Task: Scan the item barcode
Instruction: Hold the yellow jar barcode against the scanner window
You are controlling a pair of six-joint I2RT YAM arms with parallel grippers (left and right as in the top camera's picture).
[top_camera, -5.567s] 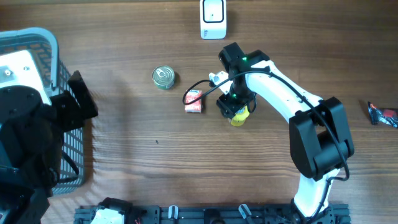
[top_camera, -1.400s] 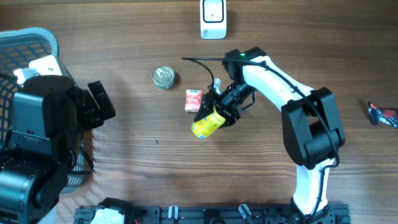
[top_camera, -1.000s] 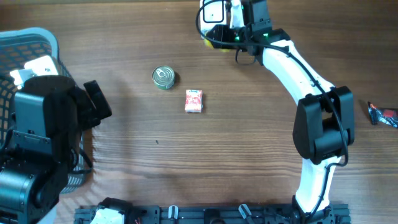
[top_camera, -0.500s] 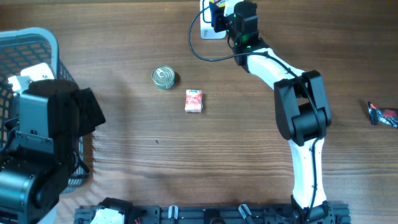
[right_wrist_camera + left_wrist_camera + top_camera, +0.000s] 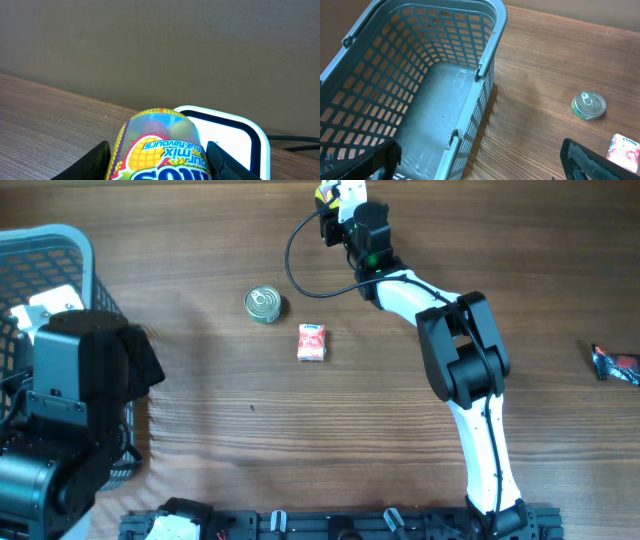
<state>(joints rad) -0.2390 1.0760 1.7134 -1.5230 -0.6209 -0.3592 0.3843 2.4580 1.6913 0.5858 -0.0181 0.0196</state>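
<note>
Beside the scanner [image 5: 227,127], right arm [image 5: 408,283] outstretched, candy tube [image 5: 160,145] clamped.

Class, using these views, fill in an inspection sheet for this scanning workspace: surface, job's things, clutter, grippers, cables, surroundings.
Surface: wooden table, grain visible.
Job's things: yellow container, held in front of the white scanner at the table's far edge.
Clutter: tin can; small red box; dark packet near the right edge; grey basket on the left.
Grippers: right gripper shut on the yellow container, fingers either side of it; left gripper open above the basket, holding nothing.
Cables: black cable looping off the right arm over the table.
Surroundings: plain wall behind the table; nothing else seen.
</note>
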